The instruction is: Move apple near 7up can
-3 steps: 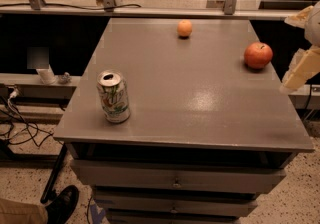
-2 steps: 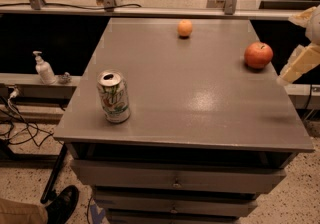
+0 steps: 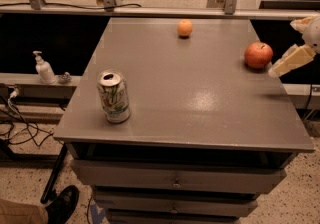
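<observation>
The apple [image 3: 258, 54], red-orange with a short stem, sits near the right edge of the grey table [image 3: 200, 103]. The 7up can [image 3: 114, 97], white and green with a silver top, stands upright near the front left corner, far from the apple. My gripper [image 3: 290, 43] comes in from the right edge of the view, just right of the apple and not touching it. Its two pale fingers [image 3: 292, 61] stand apart with nothing between them.
A small orange fruit [image 3: 185, 28] lies at the back middle of the table. A soap bottle [image 3: 44, 68] stands on a ledge to the left. Drawers run under the table's front edge. A shoe [image 3: 62, 205] and cables are on the floor at the lower left.
My gripper has edged slightly left toward the apple. The apple, can and orange fruit have not moved.
</observation>
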